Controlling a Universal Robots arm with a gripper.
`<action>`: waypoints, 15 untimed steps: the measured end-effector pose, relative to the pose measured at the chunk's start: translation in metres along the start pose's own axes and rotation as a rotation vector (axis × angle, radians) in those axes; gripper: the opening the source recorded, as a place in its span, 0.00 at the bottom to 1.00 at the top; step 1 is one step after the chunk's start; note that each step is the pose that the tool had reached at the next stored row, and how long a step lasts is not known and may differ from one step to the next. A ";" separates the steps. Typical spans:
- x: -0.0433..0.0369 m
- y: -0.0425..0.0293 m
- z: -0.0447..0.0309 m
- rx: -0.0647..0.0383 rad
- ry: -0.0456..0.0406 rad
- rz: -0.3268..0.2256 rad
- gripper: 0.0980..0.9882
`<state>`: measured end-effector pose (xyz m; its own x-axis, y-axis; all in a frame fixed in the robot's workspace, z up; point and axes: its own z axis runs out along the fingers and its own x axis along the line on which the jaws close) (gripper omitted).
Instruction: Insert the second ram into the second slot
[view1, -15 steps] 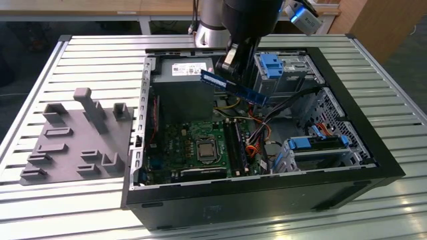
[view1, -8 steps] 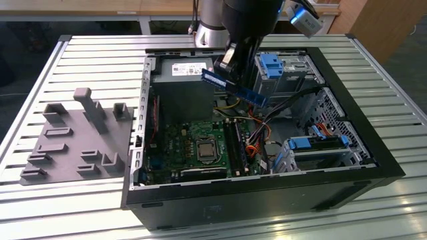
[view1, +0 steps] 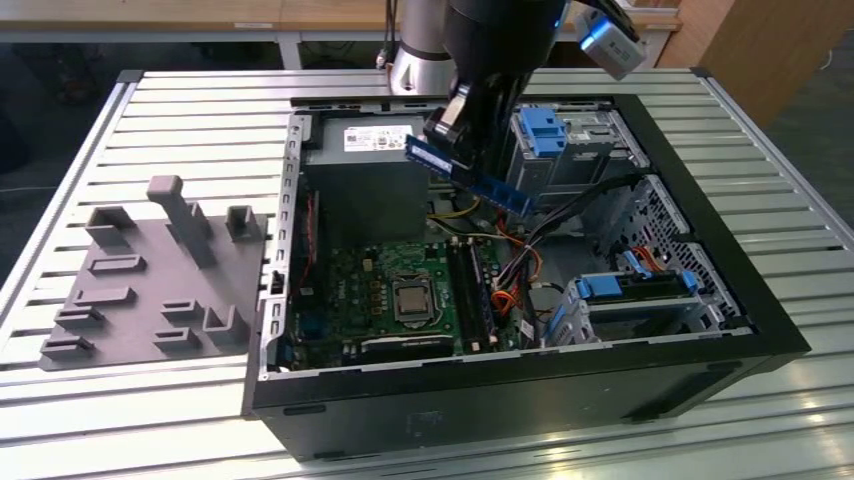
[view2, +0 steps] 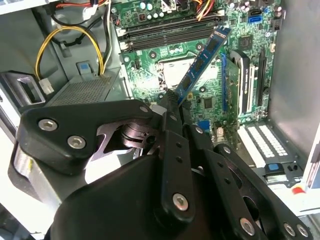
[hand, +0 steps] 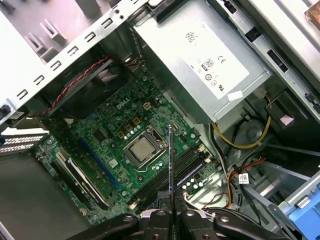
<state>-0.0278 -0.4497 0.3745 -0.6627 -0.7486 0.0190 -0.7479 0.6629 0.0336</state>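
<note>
Exterior view: open PC case (view1: 694, 330) sits mid-worktop (view1: 200, 110) and runs toward its near edge, with a grey fixture (view1: 147, 280) by the edge on the exterior view's left. The gripper (view1: 461, 140) hangs over the case with the second ram (view1: 494, 188) pinched near its middle. The stick is tilted and up in the air above the motherboard (view1: 360, 300), beside the power supply (view1: 367, 170), clear of the memory slots (view1: 467, 290). Second wrist view: fingers (view2: 172, 145) are closed tight on the ram (view2: 205, 55), which pokes out at a slant over the board; slots (view2: 170, 32) are apart from it. First wrist view: ram (hand: 170, 160) is edge-on, sticking out of the gripper (hand: 170, 212), hovering between the CPU socket (hand: 142, 150) and the slots (hand: 187, 167).
</note>
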 end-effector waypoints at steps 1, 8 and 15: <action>0.0000 0.0000 0.0000 0.000 -0.0001 0.007 0.04; 0.0000 0.0000 0.0000 0.000 -0.0012 0.060 0.04; 0.0000 0.0000 0.0000 0.000 -0.0015 0.112 0.04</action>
<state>-0.0278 -0.4497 0.3745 -0.7420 -0.6700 0.0211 -0.6693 0.7423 0.0315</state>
